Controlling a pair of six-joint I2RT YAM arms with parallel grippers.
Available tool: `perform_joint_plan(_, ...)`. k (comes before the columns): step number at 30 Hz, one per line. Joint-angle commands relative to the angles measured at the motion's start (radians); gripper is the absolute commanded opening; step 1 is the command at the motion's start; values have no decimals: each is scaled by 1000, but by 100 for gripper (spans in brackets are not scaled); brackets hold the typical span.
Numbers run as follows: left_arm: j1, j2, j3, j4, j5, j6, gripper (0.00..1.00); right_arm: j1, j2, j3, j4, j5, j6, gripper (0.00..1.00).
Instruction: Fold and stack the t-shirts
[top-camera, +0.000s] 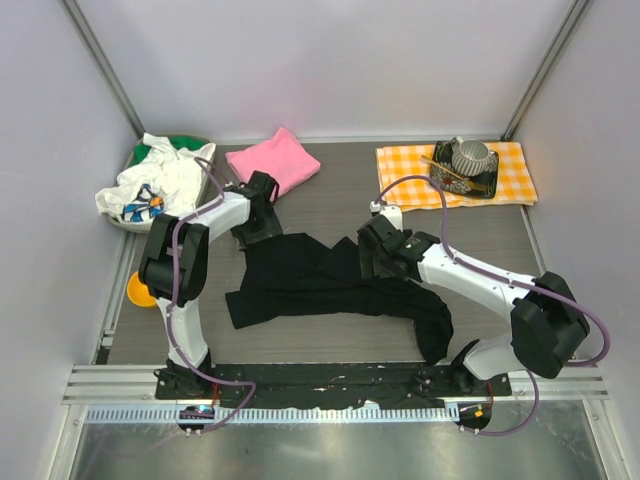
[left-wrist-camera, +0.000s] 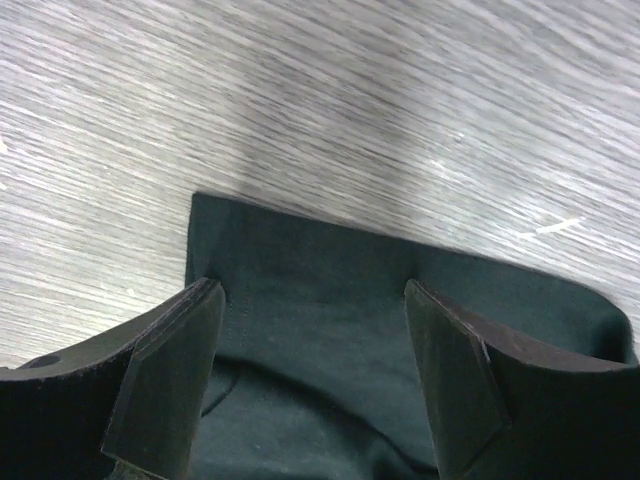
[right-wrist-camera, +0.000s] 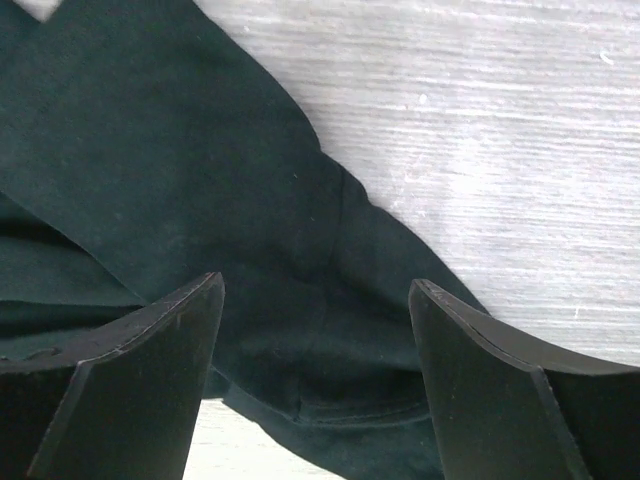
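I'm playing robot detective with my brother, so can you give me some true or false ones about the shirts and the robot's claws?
1. The left gripper and the right gripper are both open. True.
2. The black t-shirt is folded into a neat square. False: it lies spread out and rumpled on the table.
3. The pink t-shirt lies on top of the black one. False: it lies apart from it, at the far side of the table.
4. The orange-and-white checked cloth has things standing on it. True.
5. Both grippers are over the black t-shirt. True: each wrist view shows black cloth between the fingers.
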Motion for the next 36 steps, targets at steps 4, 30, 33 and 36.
perform_joint_plan(4,29,47,61,-23,-54,-21,72,3,52,84,110,-29,-37,80)
perform_joint_plan(30,109,-5,21,-20,-69,-5,0,6,16,19,86,-113,-5,79)
perform_joint_plan(33,113,2,21,-15,-57,-8,0,11,2,3,66,-121,-1,77)
perform_joint_plan(36,113,6,20,-11,-46,-13,0,29,-18,-22,68,-101,15,75)
